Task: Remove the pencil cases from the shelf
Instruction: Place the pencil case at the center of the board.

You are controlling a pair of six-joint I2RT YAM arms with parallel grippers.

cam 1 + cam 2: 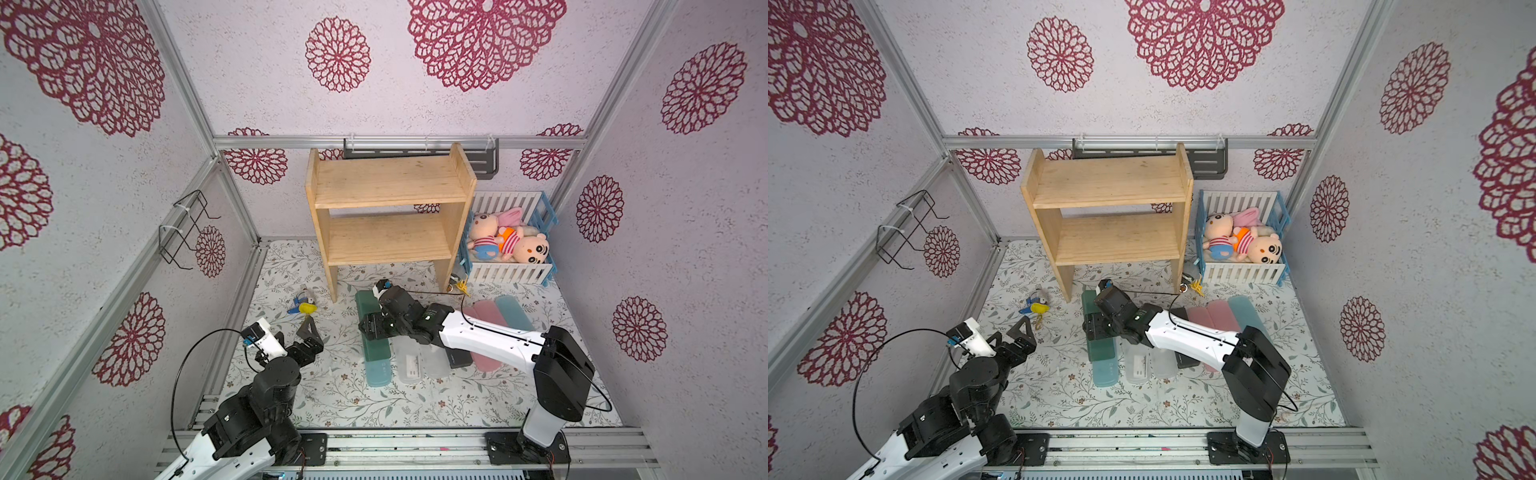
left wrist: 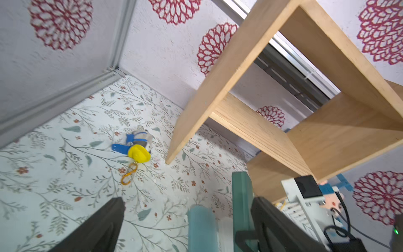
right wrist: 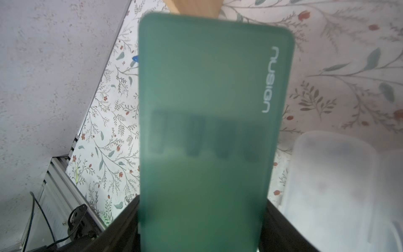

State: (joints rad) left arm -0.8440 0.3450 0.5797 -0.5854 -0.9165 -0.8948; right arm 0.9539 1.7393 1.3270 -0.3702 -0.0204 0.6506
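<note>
The floral mat point(image 1: 332, 399) carries the wooden shelf point(image 1: 390, 195) against the back wall. The pencil cases point(image 1: 409, 365) sit in a row on the mat in front of it, partly under the right arm point(image 1: 486, 338). The dark green case point(image 1: 365, 305) overlaps a light blue case point(image 1: 376, 372), and the right gripper point(image 3: 200, 220) is clamped across the green one. The left gripper point(image 2: 189, 203) hangs near the mat's left side, jaws spread wide, holding nothing.

Dark green pencil case point(image 3: 207, 87), leafy floral-print mat point(image 1: 332, 395).
</note>
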